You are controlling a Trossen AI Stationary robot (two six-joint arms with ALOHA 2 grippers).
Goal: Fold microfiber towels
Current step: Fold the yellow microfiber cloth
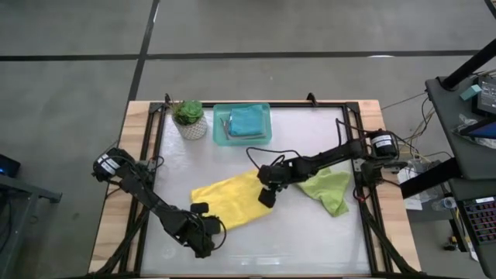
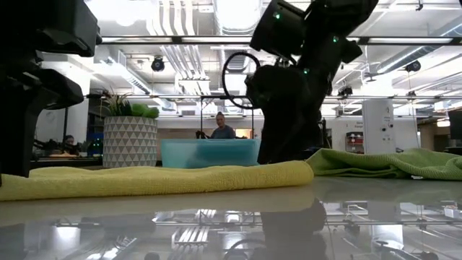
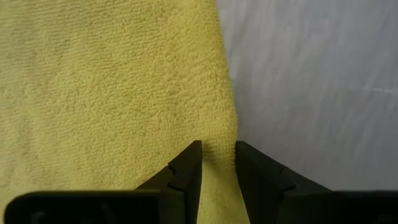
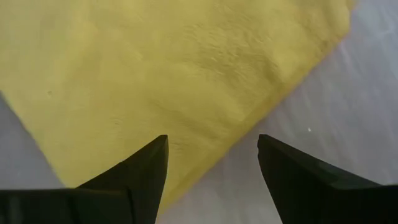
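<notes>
A white table top inside a black frame holds a flat yellow microfiber towel near its middle. A crumpled lime green microfiber towel lies just beside it, toward the right arm's side. At the far edge, a rigid teal rectangular tray holds a folded teal-blue microfiber towel, with a small potted plant in a white patterned pot next to it.

The left gripper sits at the yellow towel's near edge, its claw narrowed onto that edge, with cloth between the fingers. The right gripper hovers over the towel's opposite corner, its claw spread wide and holding nothing.

To do this step well, the right claw should probably drop onto its corner and pinch a single layer. Both arms would then lift together and carry the edge straight across to meet the opposite edge squarely.

The two arms cover parts of the yellow towel from above. How deep the left pinch goes cannot be made out, but the other two towels are in sight. In the level view, people in the room behind show only faintly.
</notes>
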